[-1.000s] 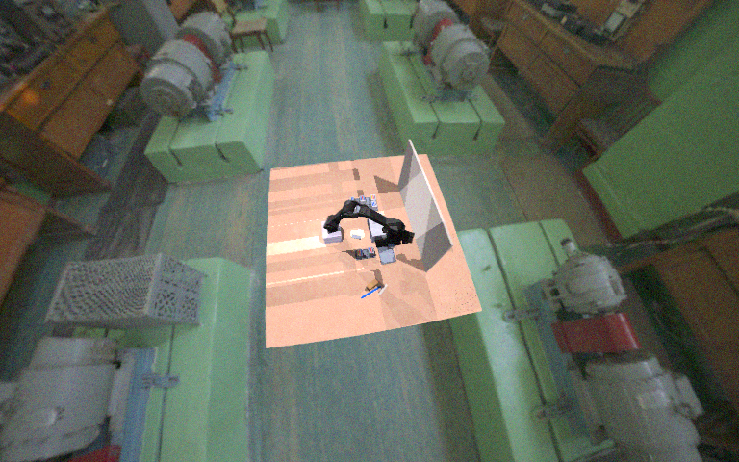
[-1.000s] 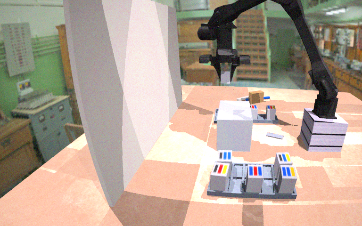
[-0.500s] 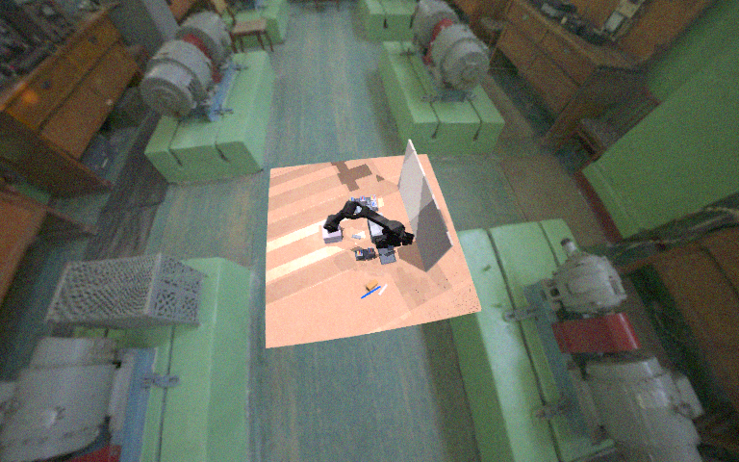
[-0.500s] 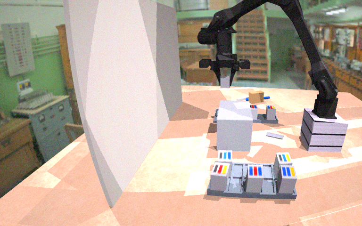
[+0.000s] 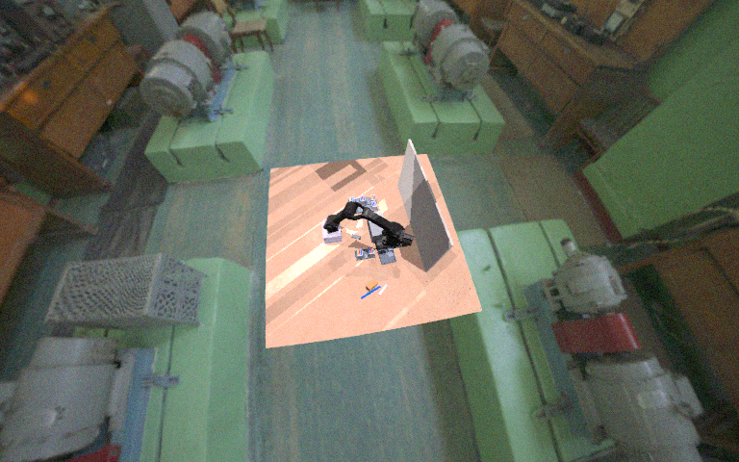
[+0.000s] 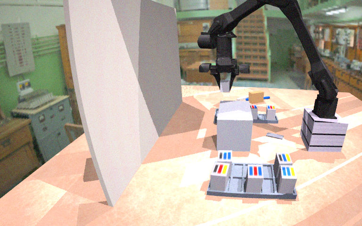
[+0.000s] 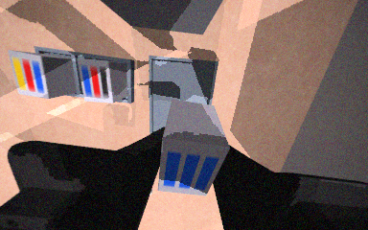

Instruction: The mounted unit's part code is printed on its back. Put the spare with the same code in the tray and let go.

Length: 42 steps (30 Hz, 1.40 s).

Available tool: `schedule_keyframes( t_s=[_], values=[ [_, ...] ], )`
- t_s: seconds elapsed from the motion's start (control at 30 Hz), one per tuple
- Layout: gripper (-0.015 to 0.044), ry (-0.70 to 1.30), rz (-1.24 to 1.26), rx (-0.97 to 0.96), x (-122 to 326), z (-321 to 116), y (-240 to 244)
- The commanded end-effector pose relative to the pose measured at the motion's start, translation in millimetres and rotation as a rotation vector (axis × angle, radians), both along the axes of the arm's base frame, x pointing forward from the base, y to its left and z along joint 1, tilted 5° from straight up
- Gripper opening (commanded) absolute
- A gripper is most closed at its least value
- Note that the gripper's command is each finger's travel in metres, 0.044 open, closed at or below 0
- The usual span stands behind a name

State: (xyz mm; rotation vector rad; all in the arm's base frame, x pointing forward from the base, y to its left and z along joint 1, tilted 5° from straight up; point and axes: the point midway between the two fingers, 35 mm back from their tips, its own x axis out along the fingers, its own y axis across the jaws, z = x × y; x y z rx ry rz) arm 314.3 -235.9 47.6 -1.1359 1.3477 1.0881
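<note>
The gripper (image 6: 226, 84) clamps a grey spare (image 7: 194, 150) (three blue stripes). It hangs above the tray (image 7: 178, 81).

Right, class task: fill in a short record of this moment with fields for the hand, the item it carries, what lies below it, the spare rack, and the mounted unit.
hand: shut on a spare, raised above the table
held spare: small grey block, three blue stripes on its label
below the hand: grey tray, nothing in the part that shows
spare rack: near rack holds several striped spares
mounted unit: large plain grey box; its code is not visible
</note>
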Motion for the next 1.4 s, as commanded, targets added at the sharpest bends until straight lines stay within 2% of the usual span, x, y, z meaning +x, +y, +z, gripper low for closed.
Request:
schedule_keyframes(
  t_s=[0.0, 1.37],
  values=[
    [0.0000, 0.003, 0.003, -0.004, -0.4, -4.1, -1.0],
    [0.0000, 0.003, 0.003, -0.004, -4.0, -49.4, -3.0]
  ],
)
